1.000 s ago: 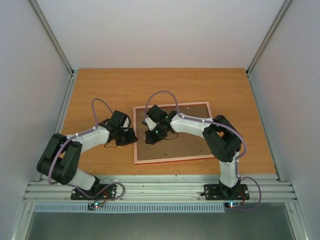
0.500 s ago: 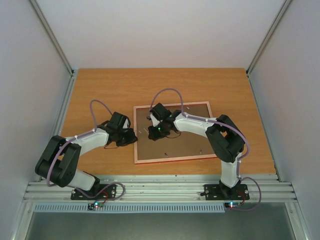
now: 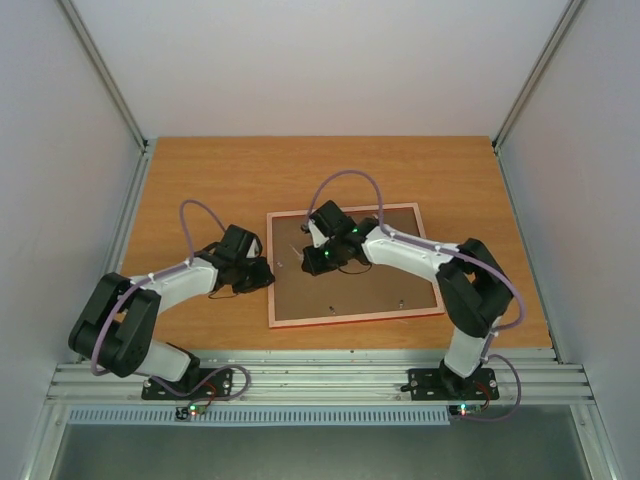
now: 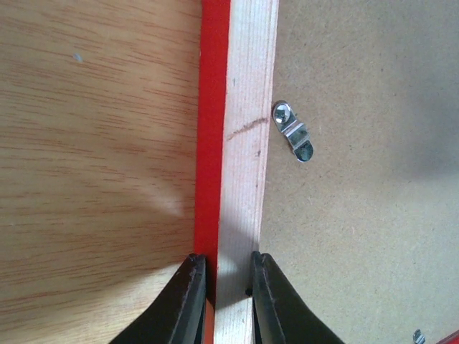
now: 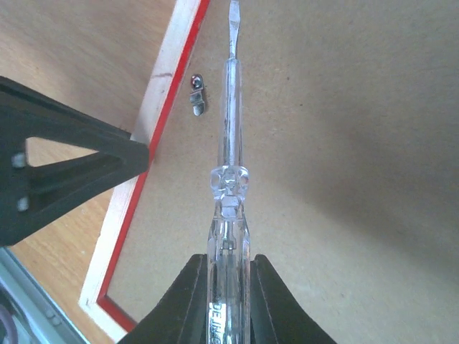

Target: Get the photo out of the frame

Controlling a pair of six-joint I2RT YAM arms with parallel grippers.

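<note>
This is a robotics lab test cell rather than a lived-in room. A wood-grain table [image 3: 200, 170] is boxed in by plain white panels [image 3: 330, 60] behind it and on both sides, joined by bare aluminium posts [image 3: 105, 75]. Along the table's near edge runs a slotted aluminium rail [image 3: 320, 375], with the left arm base [image 3: 190, 385] and right arm base [image 3: 452, 382] bolted to it. Lilac cables [image 3: 345, 178] loop over the table, and small status lights [image 3: 460, 408] glow at the bases.
</note>
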